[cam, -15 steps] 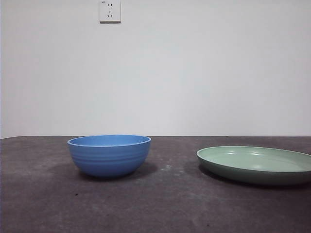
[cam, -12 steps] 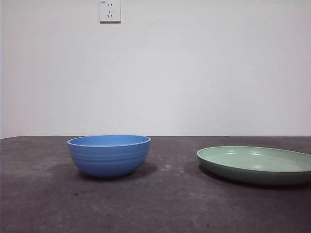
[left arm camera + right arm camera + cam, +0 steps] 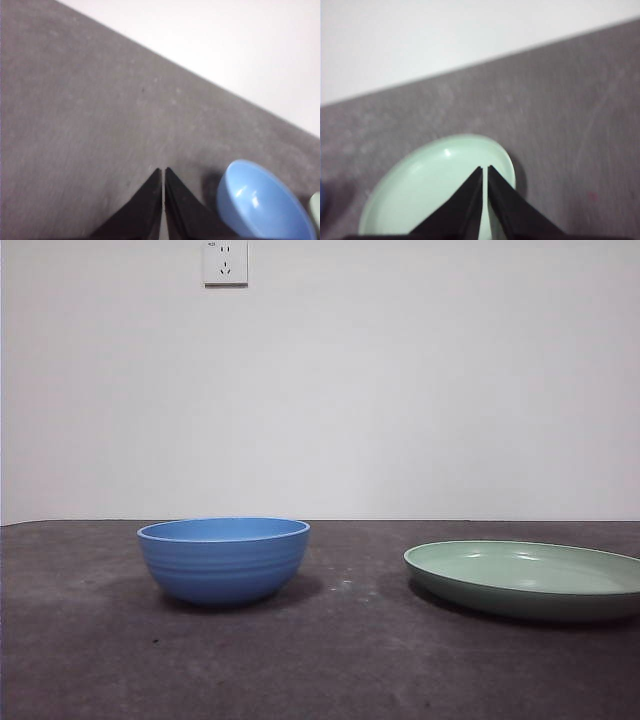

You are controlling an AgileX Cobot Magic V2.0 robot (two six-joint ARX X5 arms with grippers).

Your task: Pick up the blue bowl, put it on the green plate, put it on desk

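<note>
The blue bowl (image 3: 223, 559) stands upright on the desk (image 3: 330, 660) at the left, apart from the green plate (image 3: 524, 579) lying flat at the right. Neither arm shows in the front view. In the left wrist view my left gripper (image 3: 163, 171) is shut with nothing in it, above bare desk (image 3: 75, 125) and beside the blue bowl (image 3: 262, 202). In the right wrist view my right gripper (image 3: 484, 169) is shut and empty, hanging over the green plate (image 3: 430, 190).
A white wall with a socket (image 3: 225, 261) rises behind the desk's far edge. Bare desk surface lies between the bowl and the plate and in front of both.
</note>
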